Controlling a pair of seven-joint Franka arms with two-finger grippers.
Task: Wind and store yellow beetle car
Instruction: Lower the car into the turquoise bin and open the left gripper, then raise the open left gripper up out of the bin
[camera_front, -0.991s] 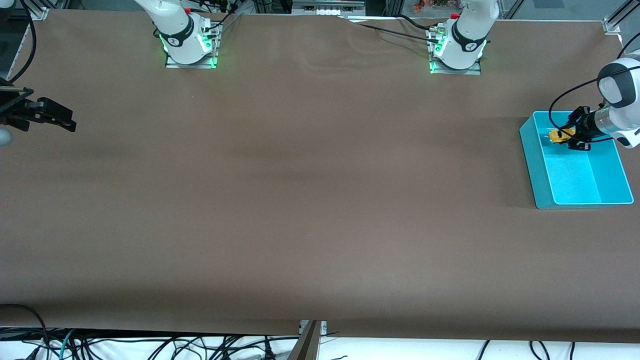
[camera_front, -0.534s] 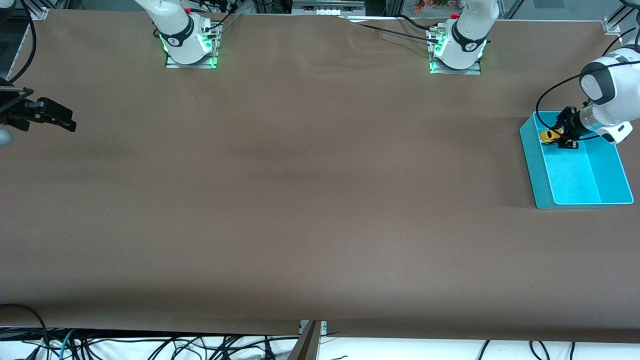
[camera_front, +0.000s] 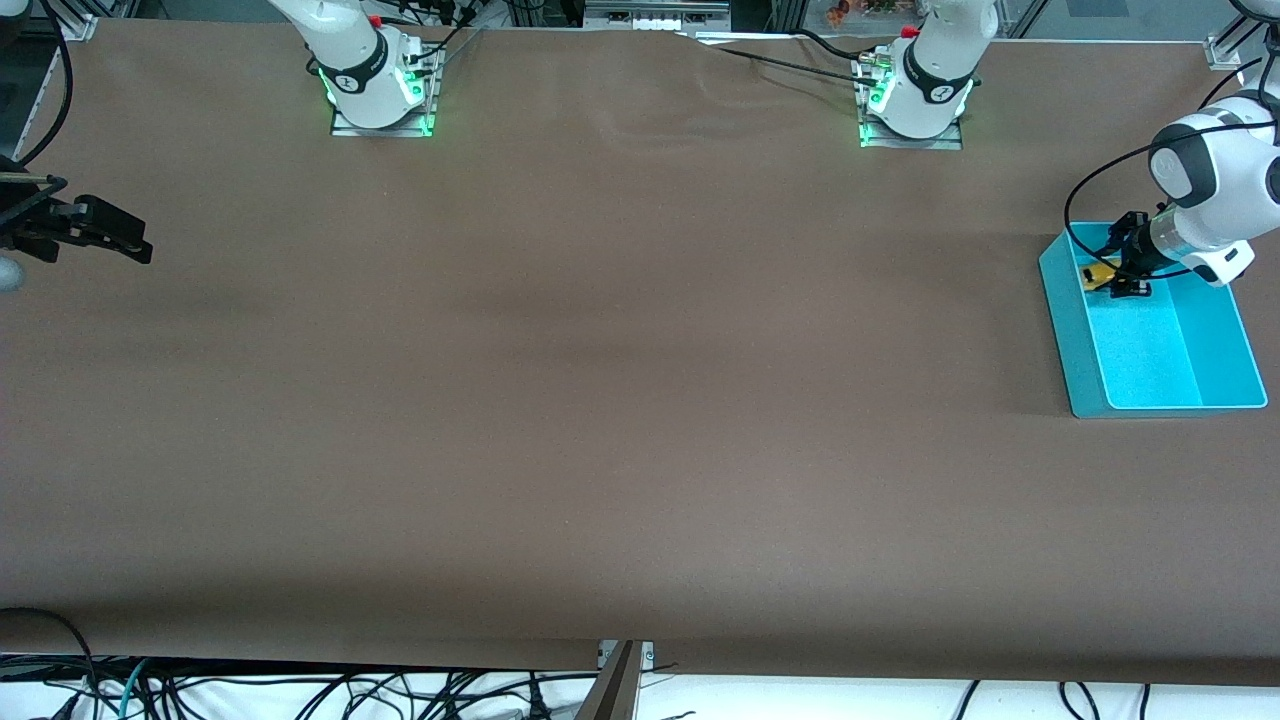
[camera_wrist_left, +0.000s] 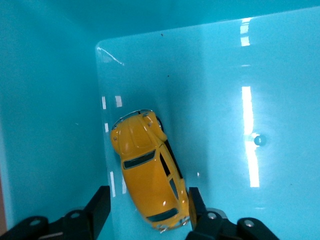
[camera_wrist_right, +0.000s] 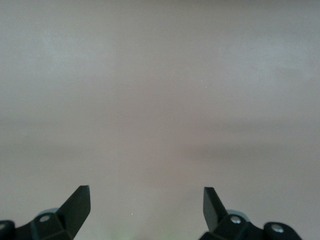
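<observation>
The yellow beetle car (camera_front: 1098, 273) (camera_wrist_left: 147, 172) lies on the floor of the turquoise bin (camera_front: 1150, 350) (camera_wrist_left: 50, 100), in the corner farthest from the front camera and toward the table's middle. My left gripper (camera_front: 1120, 270) (camera_wrist_left: 147, 210) is down inside the bin around the car's rear end. Its jaws are open: one finger (camera_wrist_left: 100, 207) stands clear of the car with bin floor showing between, and the other finger (camera_wrist_left: 196, 202) is against the car's side. My right gripper (camera_front: 115, 238) (camera_wrist_right: 146, 200) waits open over the bare table at the right arm's end, with nothing between its fingers.
The bin stands at the left arm's end of the brown table (camera_front: 620, 400). Both arms come in from the table's short ends. Cables (camera_front: 300, 690) hang below the nearest edge.
My left gripper has carried the car toward the bin's corner and down to its floor, and its jaws have come apart from the car. The right arm has not moved.
</observation>
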